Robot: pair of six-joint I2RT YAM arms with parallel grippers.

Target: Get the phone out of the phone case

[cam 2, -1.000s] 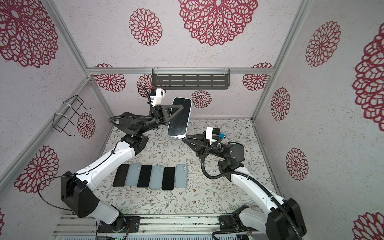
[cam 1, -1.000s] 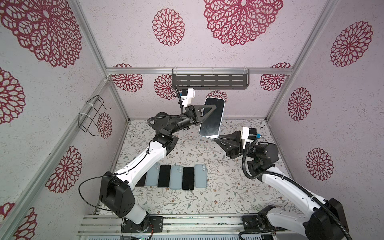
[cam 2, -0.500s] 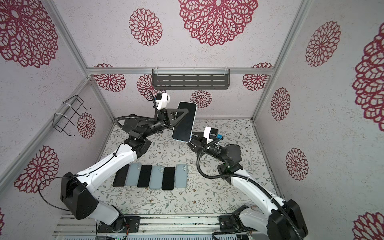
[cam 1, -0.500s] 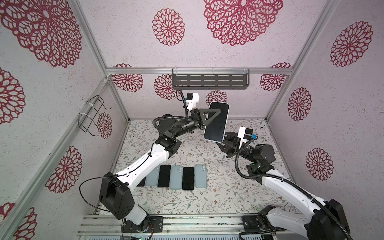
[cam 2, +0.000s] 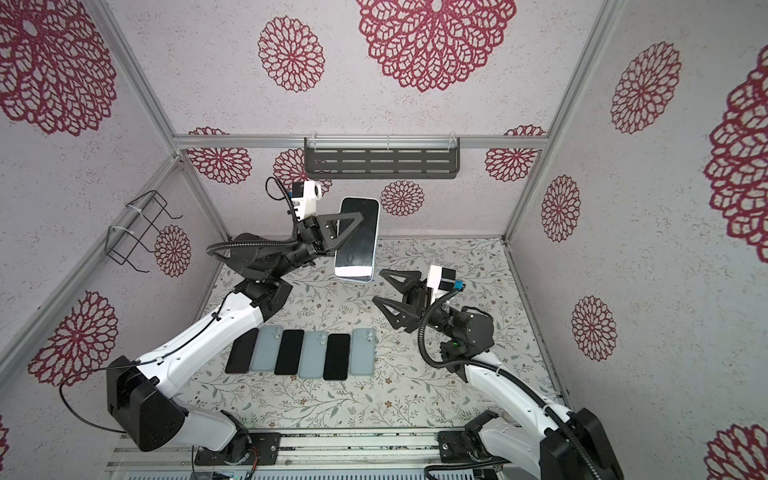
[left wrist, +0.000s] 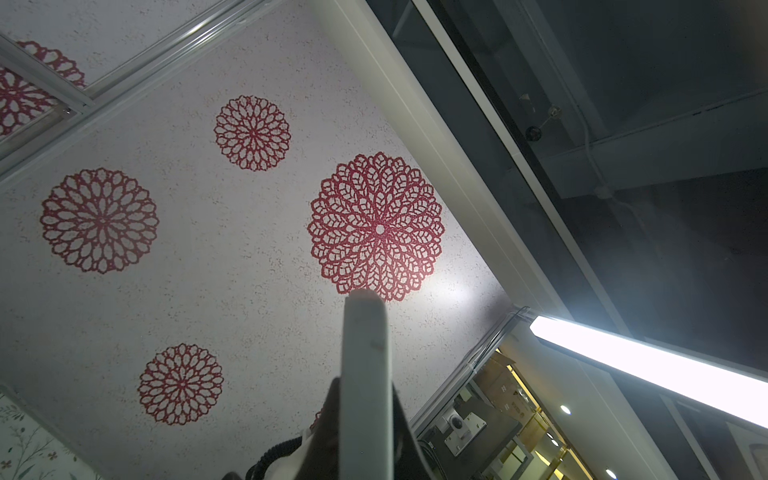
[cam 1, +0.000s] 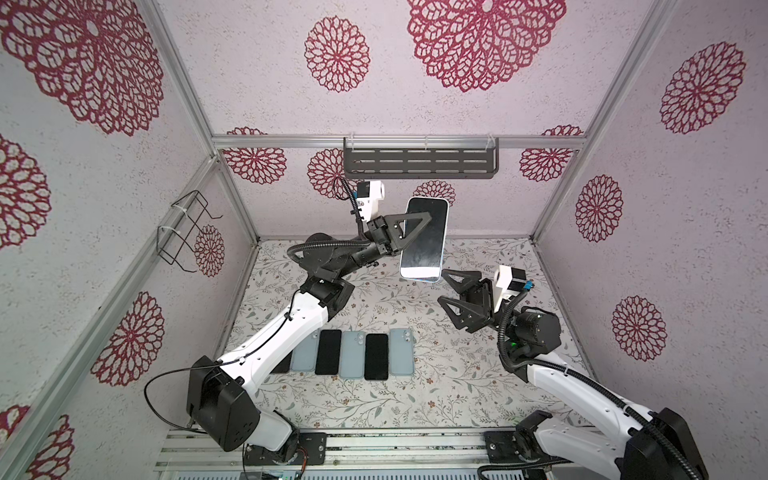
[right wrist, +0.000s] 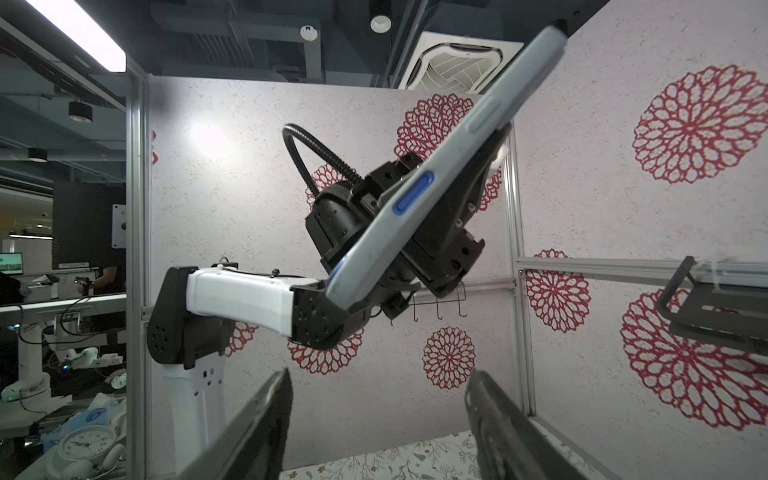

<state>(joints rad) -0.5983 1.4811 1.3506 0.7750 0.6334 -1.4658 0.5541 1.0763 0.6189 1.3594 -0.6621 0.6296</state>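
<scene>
Your phone sits inside its pale blue phone case, dark screen turned up toward the top cameras. The pair hangs tilted in the air above the rear edge of the worktop, about its middle. Your left gripper is pinching phone and case together across front and back. Your right gripper is spread wide, just beside the lower end of the case and not touching it. Nearer the front edge, left of centre, a row of six flat pieces lies side by side, dark faces alternating with pale blue backs bearing camera lenses. Any brand or lettering is too small to read.
</scene>
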